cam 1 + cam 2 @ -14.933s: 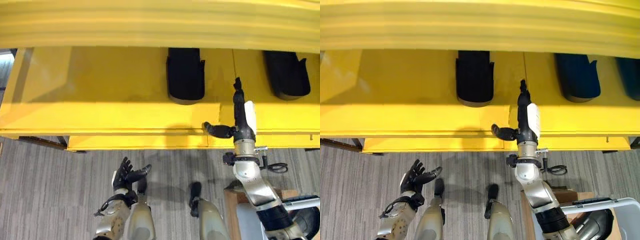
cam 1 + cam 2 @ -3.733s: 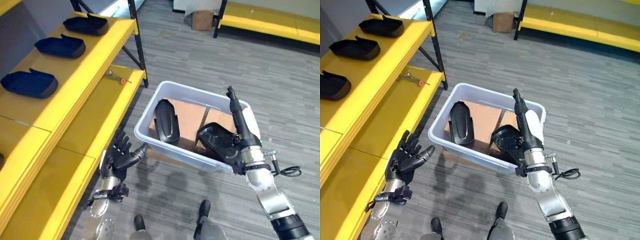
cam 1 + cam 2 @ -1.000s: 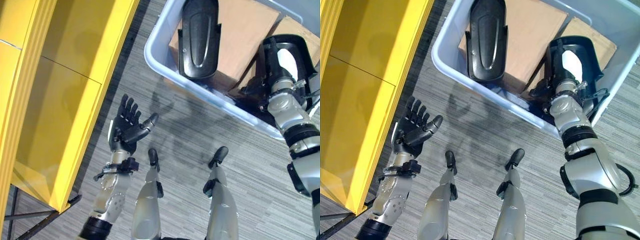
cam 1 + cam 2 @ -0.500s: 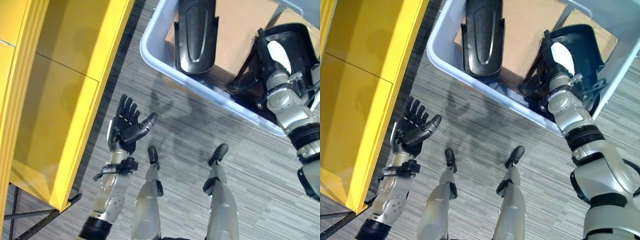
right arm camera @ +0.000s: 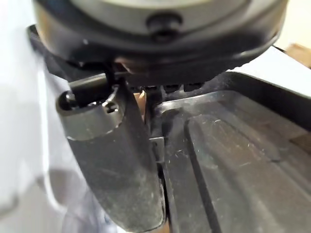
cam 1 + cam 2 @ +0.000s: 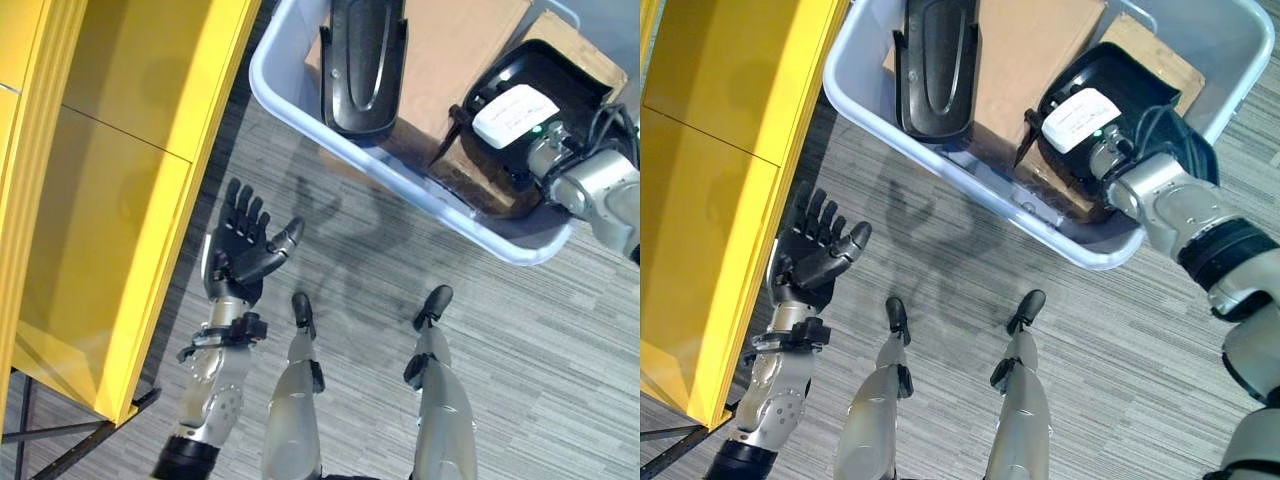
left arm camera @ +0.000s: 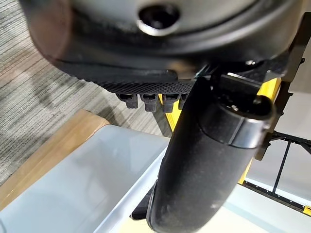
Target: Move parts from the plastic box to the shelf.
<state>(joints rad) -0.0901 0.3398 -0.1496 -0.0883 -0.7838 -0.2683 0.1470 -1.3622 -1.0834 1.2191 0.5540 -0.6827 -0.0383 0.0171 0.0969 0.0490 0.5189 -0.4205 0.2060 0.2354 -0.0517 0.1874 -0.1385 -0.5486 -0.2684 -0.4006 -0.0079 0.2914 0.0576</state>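
Plastic box (image 6: pixel 300 110) holds 2 black parts (image 6: pixel 362 60) on cardboard (image 6: pixel 465 40).

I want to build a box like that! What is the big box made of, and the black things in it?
The box looks like thin, milky, opaque plastic: the floor doesn't show through its wall. The black parts seem moulded hard plastic, smooth and slightly shiny, with light glinting on the ribs. The right hand reaches into one. The brown blocks under them look like cardboard.

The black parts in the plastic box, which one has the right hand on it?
The wider black part by the box's right end, under the right hand; the long narrow part lies untouched.
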